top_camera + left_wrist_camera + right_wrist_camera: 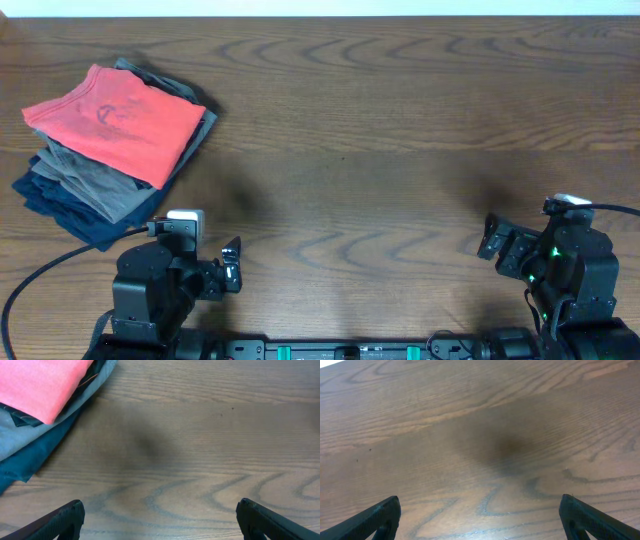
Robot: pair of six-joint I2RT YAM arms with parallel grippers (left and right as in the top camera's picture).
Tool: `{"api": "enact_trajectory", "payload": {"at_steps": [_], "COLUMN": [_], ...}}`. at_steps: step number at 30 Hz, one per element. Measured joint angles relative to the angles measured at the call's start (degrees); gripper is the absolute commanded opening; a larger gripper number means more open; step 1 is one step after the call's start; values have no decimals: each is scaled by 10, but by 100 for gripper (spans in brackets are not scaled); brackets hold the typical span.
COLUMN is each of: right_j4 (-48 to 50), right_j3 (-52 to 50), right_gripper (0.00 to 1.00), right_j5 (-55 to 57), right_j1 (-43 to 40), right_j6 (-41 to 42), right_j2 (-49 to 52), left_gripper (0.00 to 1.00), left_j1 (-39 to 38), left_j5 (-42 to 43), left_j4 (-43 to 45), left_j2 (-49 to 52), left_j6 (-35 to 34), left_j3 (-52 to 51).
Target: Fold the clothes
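Observation:
The coral-red T-shirt (pixel 115 118) lies folded on top of a stack of folded garments at the table's far left; its corner shows in the left wrist view (pixel 42 382) at the top left. My left gripper (pixel 228 270) is open and empty near the front edge, to the right of and nearer than the stack; in the left wrist view (pixel 160 517) its fingers are wide apart over bare wood. My right gripper (pixel 492 240) is open and empty at the front right; in the right wrist view (pixel 480 515) it is above bare wood.
Under the red shirt lie a grey folded garment (pixel 95 180) and a navy one (pixel 60 205), also in the left wrist view (pixel 30 445). The wooden table (pixel 380 150) spans the view. A black cable (pixel 40 270) runs at the front left.

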Motion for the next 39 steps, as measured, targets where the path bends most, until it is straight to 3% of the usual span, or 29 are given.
{"api": "enact_trajectory", "payload": {"at_steps": [17, 25, 32, 39], "right_j4": [4, 242, 389, 547], "right_j3": [-19, -199, -343, -427], "right_gripper": [99, 99, 99, 99], "right_j5": [8, -15, -55, -94], "right_j1": [0, 10, 10, 10], "right_j6": [-5, -68, -113, -195], "right_j2": [-24, -168, -283, -301], "left_gripper": [98, 98, 98, 98], "left_j1": [0, 0, 0, 0], "left_j5": [0, 0, 0, 0], "left_j4": [0, 0, 0, 0], "left_j2": [0, 0, 0, 0], "left_j6": [0, 0, 0, 0], "left_j3": [0, -1, -1, -1]}}
